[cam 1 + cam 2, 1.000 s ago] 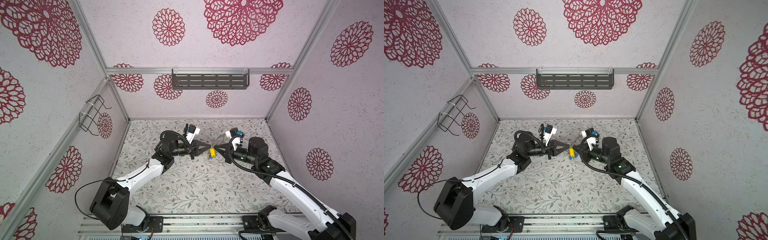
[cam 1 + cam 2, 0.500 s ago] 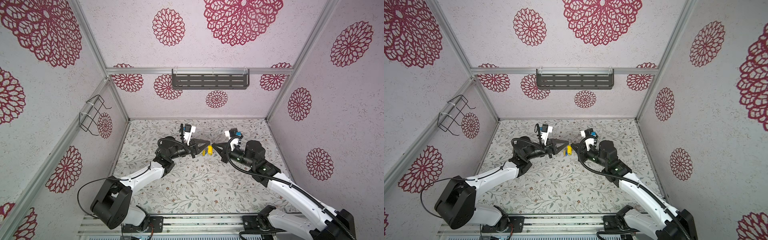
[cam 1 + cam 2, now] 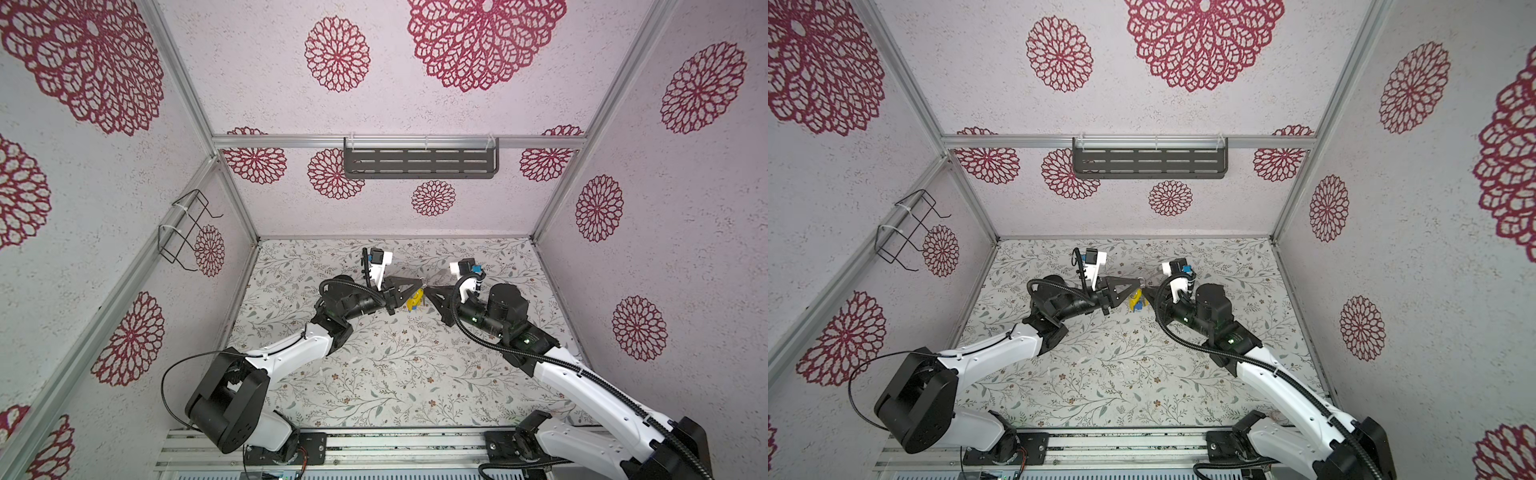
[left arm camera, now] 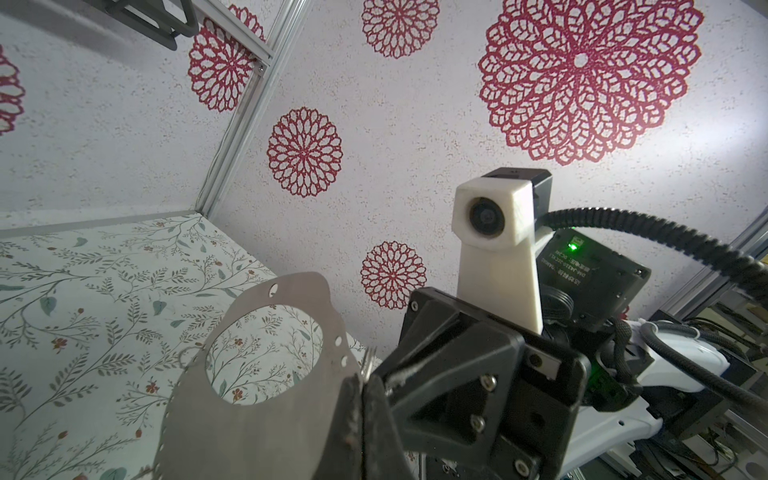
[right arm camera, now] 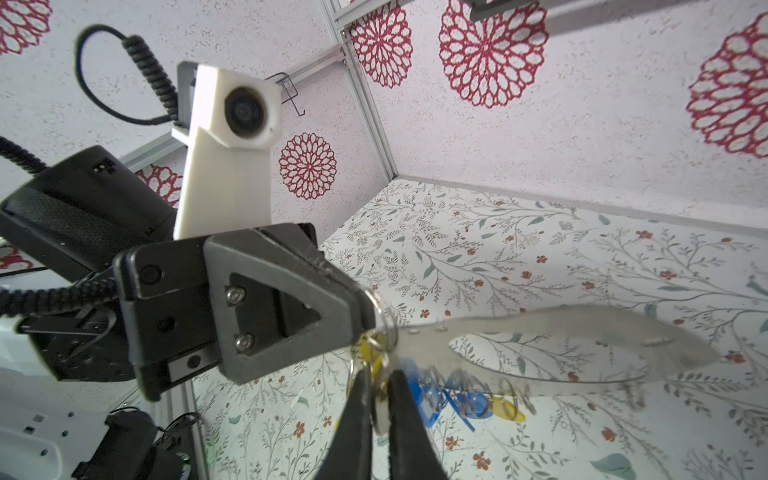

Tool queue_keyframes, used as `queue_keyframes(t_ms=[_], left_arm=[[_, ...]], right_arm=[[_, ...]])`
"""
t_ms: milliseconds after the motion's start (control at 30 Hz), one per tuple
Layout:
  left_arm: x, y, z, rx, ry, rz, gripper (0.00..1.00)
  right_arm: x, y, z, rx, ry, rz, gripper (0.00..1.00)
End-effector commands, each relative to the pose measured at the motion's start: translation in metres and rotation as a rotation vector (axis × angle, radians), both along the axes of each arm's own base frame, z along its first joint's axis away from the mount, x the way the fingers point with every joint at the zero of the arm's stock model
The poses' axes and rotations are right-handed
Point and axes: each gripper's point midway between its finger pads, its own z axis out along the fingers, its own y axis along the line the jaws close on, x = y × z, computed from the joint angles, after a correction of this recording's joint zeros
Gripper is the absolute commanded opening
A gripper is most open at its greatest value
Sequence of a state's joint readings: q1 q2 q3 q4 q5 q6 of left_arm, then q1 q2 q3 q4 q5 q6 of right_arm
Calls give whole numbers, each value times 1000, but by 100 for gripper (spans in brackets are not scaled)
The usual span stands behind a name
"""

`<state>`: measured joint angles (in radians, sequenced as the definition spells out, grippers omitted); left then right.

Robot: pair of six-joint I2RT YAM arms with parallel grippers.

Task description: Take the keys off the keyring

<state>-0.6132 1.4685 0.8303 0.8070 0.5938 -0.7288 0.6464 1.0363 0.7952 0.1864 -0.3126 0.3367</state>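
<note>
Meeting of left arm (image 3: 291,351) and right arm (image 3: 590,386) above table (image 3: 374,374). Left end effector (image 4: 363,382) clamped on grey keyring (image 4: 249,415); right end effector (image 5: 378,386) pinching ring of blue, yellow keys (image 5: 457,399).

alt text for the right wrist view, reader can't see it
The left gripper clamps the flat grey keyring above a floral table. Blue and yellow keys hang beneath it, and the right gripper pinches one key's small silver ring.

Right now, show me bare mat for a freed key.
Bare: mat between left arm and right arm toward the front rail; strip along the back wall. Crowded: centre, where left hand and right hand hold keyring and keys.
</note>
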Motion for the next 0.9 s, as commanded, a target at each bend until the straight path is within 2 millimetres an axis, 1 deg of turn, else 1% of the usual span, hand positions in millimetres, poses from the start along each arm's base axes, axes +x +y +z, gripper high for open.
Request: queue_keyframes(t_ms=[0, 67, 100, 167, 233, 333, 400, 600, 700, 867], left_arm=[[-6, 4, 22, -53, -85, 30, 0], [-6, 6, 21, -47, -88, 30, 0], [-8, 5, 22, -45, -89, 26, 0], [-8, 6, 22, -43, -89, 22, 0], [-9, 5, 24, -45, -94, 13, 0], [-10, 5, 27, -52, -90, 1, 0], [-11, 4, 29, -57, -85, -12, 0], [-14, 5, 35, -72, -77, -22, 0], [-15, 6, 36, -76, -77, -21, 0], [-15, 5, 35, -76, -74, -26, 0]], right_arm=[[-17, 4, 9, -10, -2, 50, 25], [-18, -5, 16, -16, -14, 21, 30], [-19, -10, 19, -16, -19, 7, 31], [-20, -18, 27, -7, -29, -11, 31], [-22, -22, 35, 21, -35, -2, 31], [-24, -21, 49, 101, -28, 49, 29], [-21, -18, 53, 144, -12, 78, 29], [-7, -9, 54, 186, 29, 102, 36], [-6, -5, 54, 197, 34, 123, 37], [-5, -8, 57, 194, 14, 108, 38]])
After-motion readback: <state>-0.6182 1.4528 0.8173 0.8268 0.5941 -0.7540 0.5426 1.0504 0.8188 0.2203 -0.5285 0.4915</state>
